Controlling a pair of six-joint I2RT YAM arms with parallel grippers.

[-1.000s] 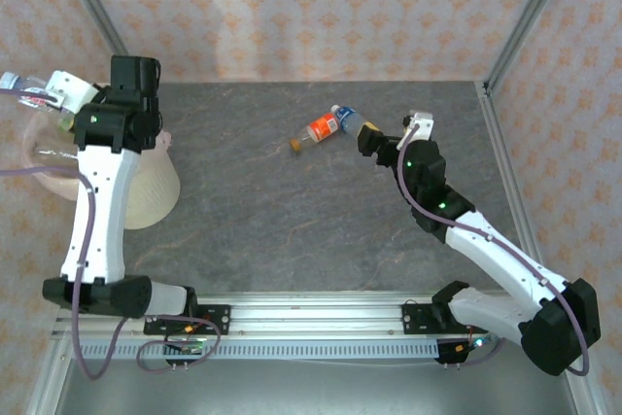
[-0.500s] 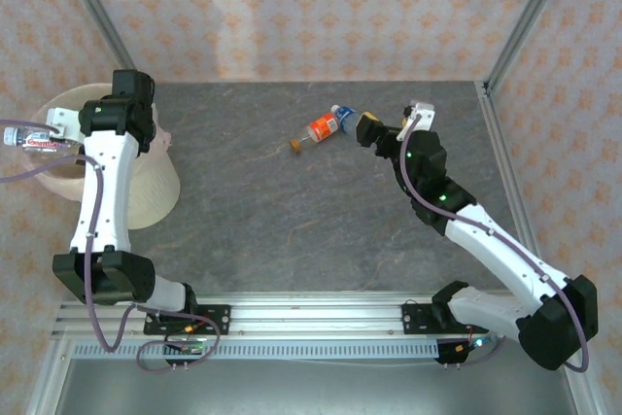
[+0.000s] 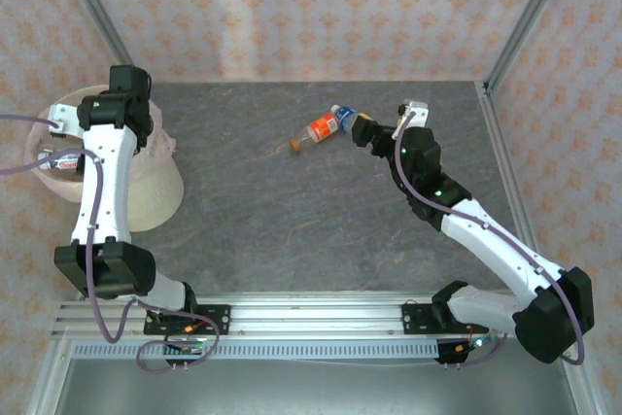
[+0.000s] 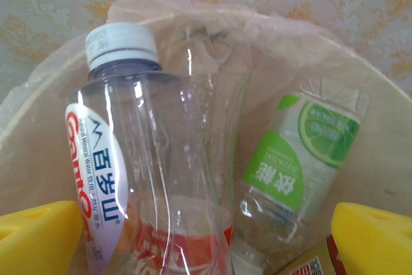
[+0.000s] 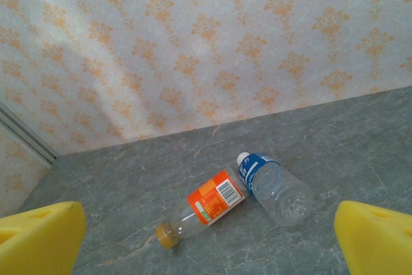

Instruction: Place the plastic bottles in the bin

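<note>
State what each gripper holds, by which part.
Nothing: left gripper and right gripper are open; the clear red-labelled plastic bottle is loose in the beige bin.

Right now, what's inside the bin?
In the bin: a white-capped bottle with red lettering, a green-labelled bottle, and a red-orange label lower down. Whatever lies deeper, and the bin's floor, is covered by these bottles.

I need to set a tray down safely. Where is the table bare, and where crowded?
Bare: the wide middle of the table, bordered by the bin on the left, the right arm and the near rail. Crowded: the far middle, where the orange-label bottle and blue-label bottle lie before the right pincer.
</note>
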